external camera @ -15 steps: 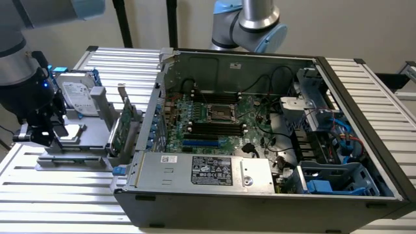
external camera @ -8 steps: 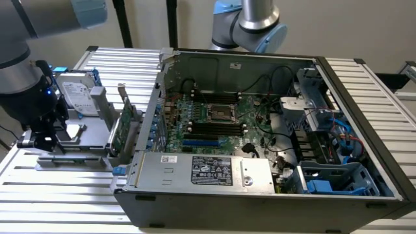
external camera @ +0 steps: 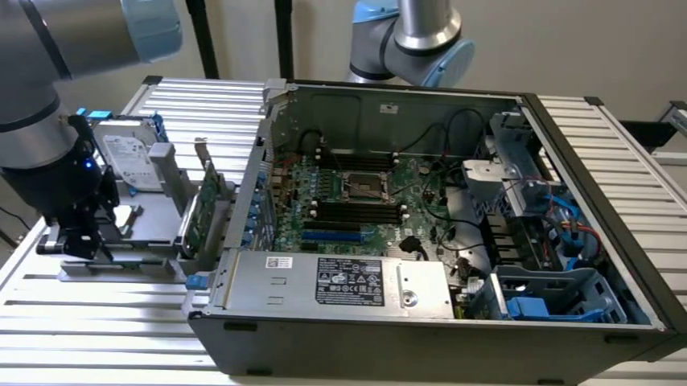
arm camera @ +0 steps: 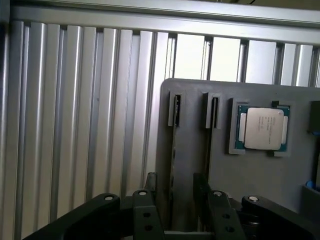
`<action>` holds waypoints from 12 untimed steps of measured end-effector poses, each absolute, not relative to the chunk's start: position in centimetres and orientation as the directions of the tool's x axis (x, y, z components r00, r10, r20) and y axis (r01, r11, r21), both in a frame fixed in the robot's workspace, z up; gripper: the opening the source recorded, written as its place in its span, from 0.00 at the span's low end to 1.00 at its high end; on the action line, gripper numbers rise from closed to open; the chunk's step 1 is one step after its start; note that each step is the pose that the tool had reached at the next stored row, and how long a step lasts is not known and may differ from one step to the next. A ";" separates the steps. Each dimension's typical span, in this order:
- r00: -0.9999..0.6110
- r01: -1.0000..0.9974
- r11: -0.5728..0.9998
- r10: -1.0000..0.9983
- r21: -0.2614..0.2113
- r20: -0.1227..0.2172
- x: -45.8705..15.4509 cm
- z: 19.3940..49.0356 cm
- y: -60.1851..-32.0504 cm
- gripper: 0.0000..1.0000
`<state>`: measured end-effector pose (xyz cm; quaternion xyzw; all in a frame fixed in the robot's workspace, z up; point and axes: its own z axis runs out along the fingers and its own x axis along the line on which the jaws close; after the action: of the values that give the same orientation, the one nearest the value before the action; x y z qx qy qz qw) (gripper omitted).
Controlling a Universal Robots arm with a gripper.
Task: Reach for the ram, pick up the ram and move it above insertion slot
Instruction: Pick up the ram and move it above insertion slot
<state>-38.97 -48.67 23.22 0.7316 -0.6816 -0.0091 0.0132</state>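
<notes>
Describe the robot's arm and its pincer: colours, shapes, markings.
The arm is built of round silver-grey tubes with light blue caps at the joints. Its wrist end is black, with a small blue light. The pincer is matt black, with jointed fingers that carry pale round rivets. No lettering can be read.

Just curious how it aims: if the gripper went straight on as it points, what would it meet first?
Likely the ram, standing on edge in the gray holder and lined up inside the open gripper; depth is unclear.
</notes>
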 end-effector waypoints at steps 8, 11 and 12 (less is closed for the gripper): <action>0.057 -0.998 -0.057 -0.998 0.029 0.004 -38.8 21.8 -48.8 0.42; 0.053 -0.998 -0.053 -0.999 0.027 0.003 -38.8 21.3 -48.9 0.42; 0.052 -0.998 -0.052 -0.999 0.027 0.003 -38.8 21.1 -48.9 0.42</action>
<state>-38.79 -48.86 21.13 0.7251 -0.6886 -0.0082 0.0107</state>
